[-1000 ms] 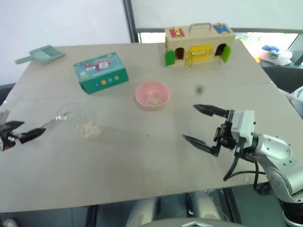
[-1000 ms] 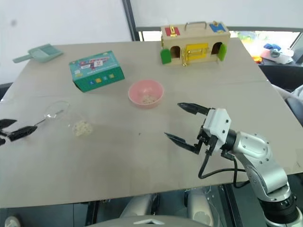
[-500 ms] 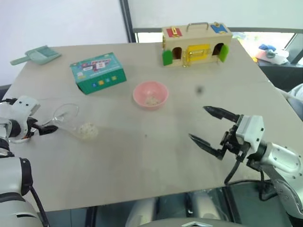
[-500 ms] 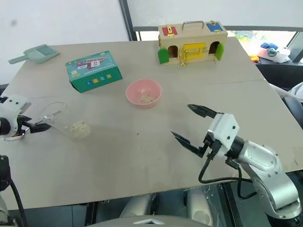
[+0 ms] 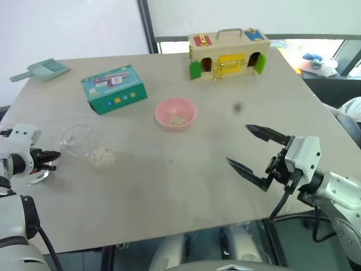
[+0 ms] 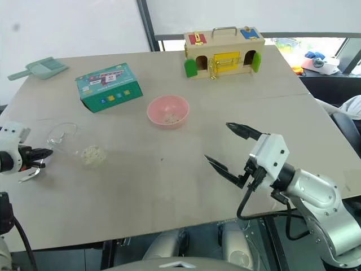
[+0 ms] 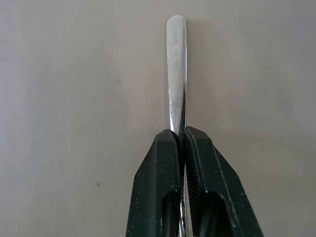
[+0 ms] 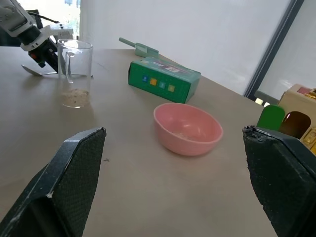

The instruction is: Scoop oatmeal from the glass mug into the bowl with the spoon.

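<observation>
We work at a broad beige table [image 5: 186, 186] before a white wall and window, where the glass mug [image 6: 70, 144] stands near our left edge with oatmeal [image 6: 90, 154] in its bottom, and the pink bowl [image 6: 167, 111] sits mid-table, well apart from it. The spoon [image 7: 177, 74] lies flat just beside the mug; it looks stiff, light and slippery, so pinching the slim handle well back seems right. Our left gripper [image 7: 181, 143] reaches forward and down, clamped on that handle. Our right gripper [image 5: 256, 158] hovers over the table's right side, jaws spread wide and empty.
</observation>
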